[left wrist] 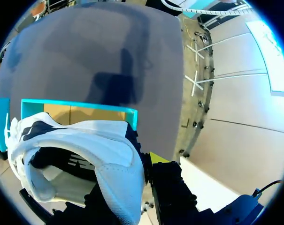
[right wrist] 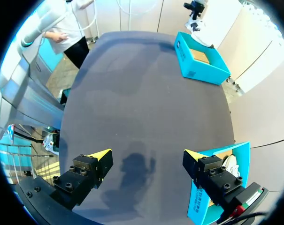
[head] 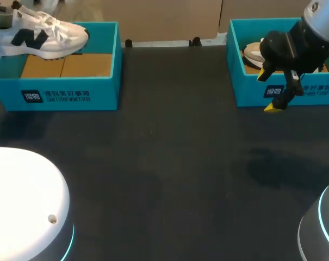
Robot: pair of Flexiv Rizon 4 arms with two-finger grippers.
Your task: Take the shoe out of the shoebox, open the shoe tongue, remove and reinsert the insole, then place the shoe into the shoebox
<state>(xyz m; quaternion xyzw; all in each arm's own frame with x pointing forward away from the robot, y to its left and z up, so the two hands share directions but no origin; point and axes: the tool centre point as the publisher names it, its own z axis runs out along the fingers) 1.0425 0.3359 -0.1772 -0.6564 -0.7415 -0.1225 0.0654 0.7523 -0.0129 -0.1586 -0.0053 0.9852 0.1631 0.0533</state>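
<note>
Arm bases: two pale rounded housings, one at the near left corner [head: 23, 196] and one at the near right corner [head: 322, 228].
Surface: the dark surface [head: 169, 163] is bare through the middle, with one box at each far corner.
Right hand: the right hand [right wrist: 146, 154] hangs above the near wall of the right shoebox. Its fingers are spread wide with nothing between them. In its wrist view one finger [right wrist: 98, 158] is over bare surface and the other is over the box's corner.
Right shoebox: the teal right shoebox [head: 300, 92] sits at the far right with its open top up.
Second shoe: a pale second shoe [head: 254, 53] lies inside the right shoebox, partly hidden by the arm.
Left shoebox: the teal left shoebox [head: 61, 95] sits at the far left, well apart from the other box. Its brown cardboard floor [head: 66, 65] is showing.
Left hand: the left hand [left wrist: 109, 161] is closed on the white shoe at its heel opening. Only one yellow tip [left wrist: 157, 157] shows, against the shoe's outer side.
White shoe: the white shoe [head: 36, 35] is held up above the far left part of the left shoebox. It is side-on, with its toe toward the middle of the surface and its heel past the box's left wall.
</note>
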